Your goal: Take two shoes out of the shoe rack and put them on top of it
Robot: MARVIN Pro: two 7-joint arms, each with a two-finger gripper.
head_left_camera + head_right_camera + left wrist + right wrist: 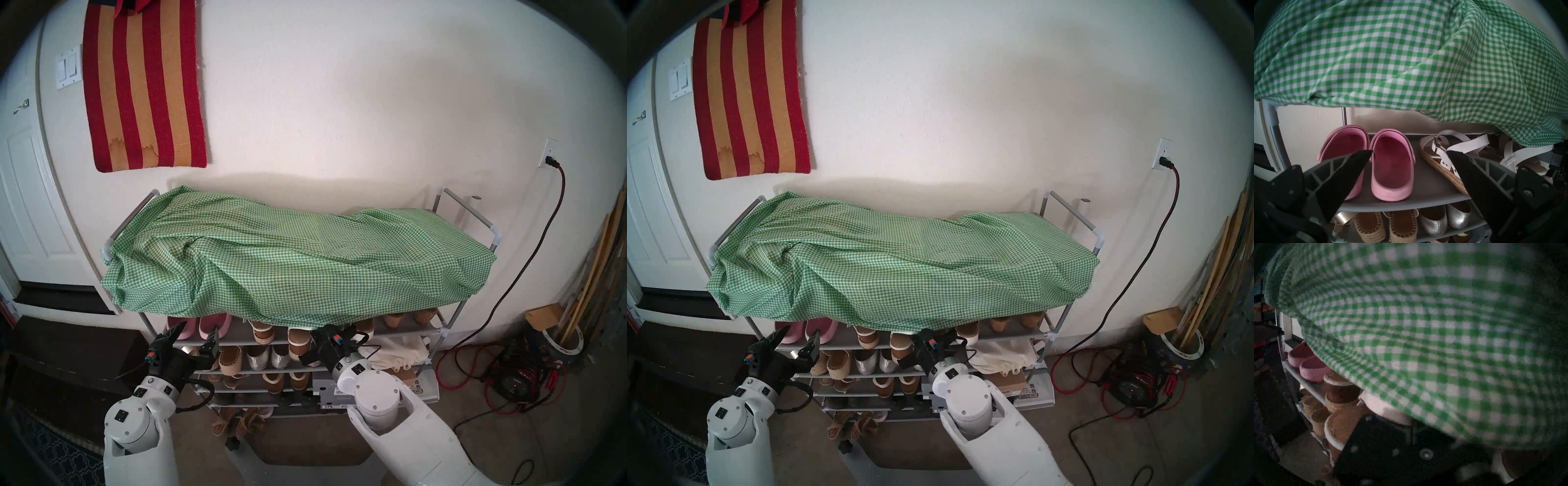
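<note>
Head view: the tall grey metal-tube shoe rack (437,331) wears a green gingham cloth (288,258); the right gripper (334,334) sits under its hem, finger state impossible to tell.

Left wrist view: the left gripper (1409,158) has fingers apart before the pink clogs, just left of the white-strapped jute-soled wedge sandals (1446,152) on the upper shelf. Best shift right and pinch one wedge's heel.

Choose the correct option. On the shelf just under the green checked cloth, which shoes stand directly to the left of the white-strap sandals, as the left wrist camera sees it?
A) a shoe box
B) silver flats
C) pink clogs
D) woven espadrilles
C: in the left wrist view the pink clogs stand on the same grey shelf as the white-strap sandals, on their left; the silver flats are one shelf lower.
</note>
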